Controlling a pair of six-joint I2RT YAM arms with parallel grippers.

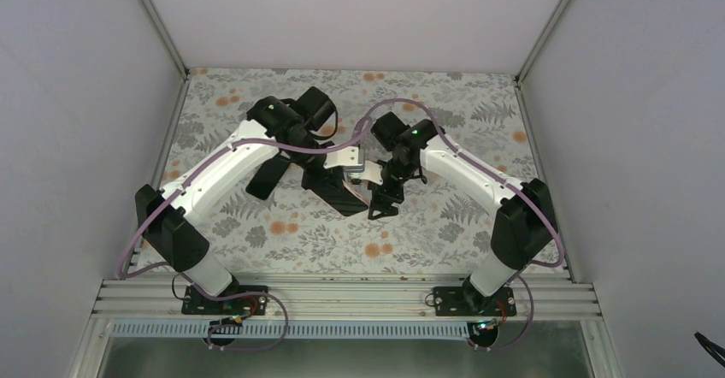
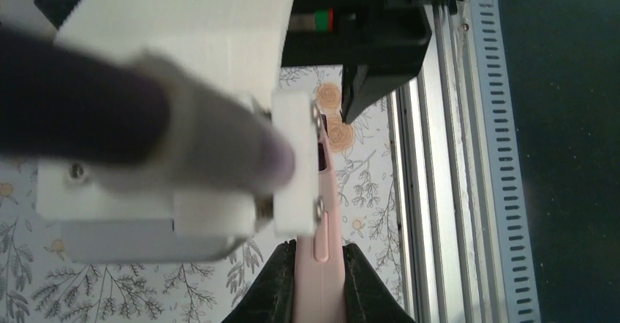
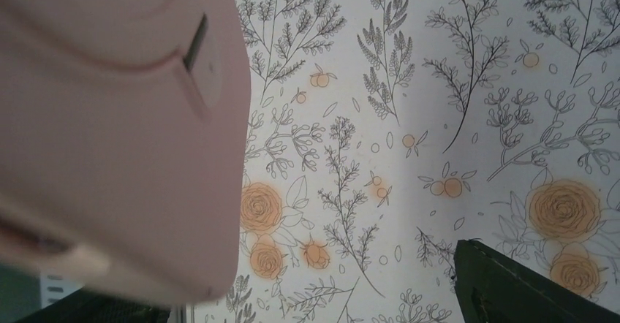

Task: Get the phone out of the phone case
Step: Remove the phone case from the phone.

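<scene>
Left wrist: left end effector (image 2: 319, 302) pinches the pale pink phone case (image 2: 328, 206) edgewise; right end effector (image 3: 300, 305) gapes.

Left wrist view: a blurred cable (image 2: 110, 111) and white block (image 2: 296, 166) hide part of the case (image 2: 322, 264), cut off at 6 o'clock. Whether it holds the phone cannot be told.

Left arm (image 1: 214, 173) and right arm (image 1: 466, 168) converge on the phone case (image 2: 319, 272) midway over the desk (image 1: 410, 245), blocking its centre; near and far strips lie open between walls (image 1: 77, 96).
</scene>
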